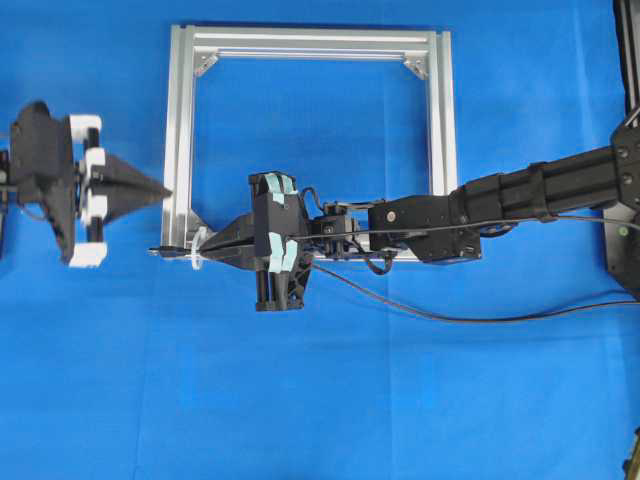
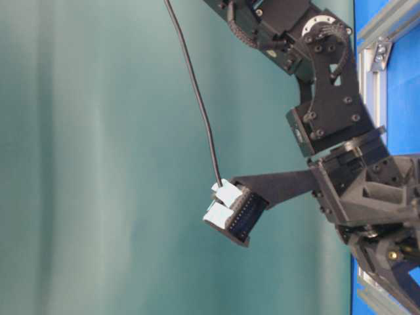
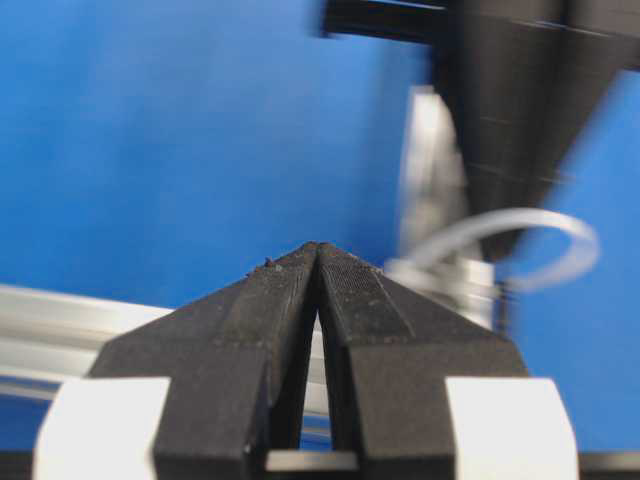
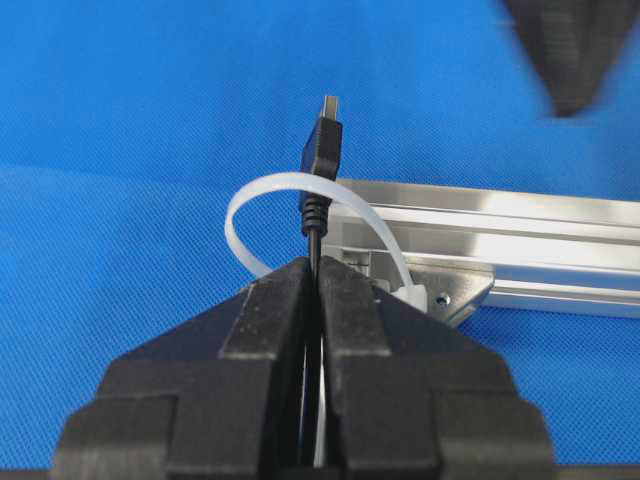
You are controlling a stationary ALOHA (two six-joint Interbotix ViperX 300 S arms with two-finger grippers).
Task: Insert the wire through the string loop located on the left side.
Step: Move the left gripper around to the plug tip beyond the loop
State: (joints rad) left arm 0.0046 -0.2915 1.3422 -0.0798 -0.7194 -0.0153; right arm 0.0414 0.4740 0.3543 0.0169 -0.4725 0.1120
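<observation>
In the right wrist view, the right gripper (image 4: 314, 275) is clamped tight on the wire (image 4: 316, 235), just behind its plug. Directly ahead of the fingertips, the plug already pokes through the string loop (image 4: 262, 192), so the threading looks mostly done. Past the loop lies the silver frame (image 4: 520, 240) on the blue worktop (image 4: 120, 120). Farther off, the left gripper (image 1: 155, 190) hovers closed and empty; pulling the plug through probably remains.

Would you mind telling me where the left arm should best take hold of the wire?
Grip the plug of the wire. It pokes through the string loop, clear beyond the right gripper. Come from the far, left side, jaws across its slim body.
</observation>
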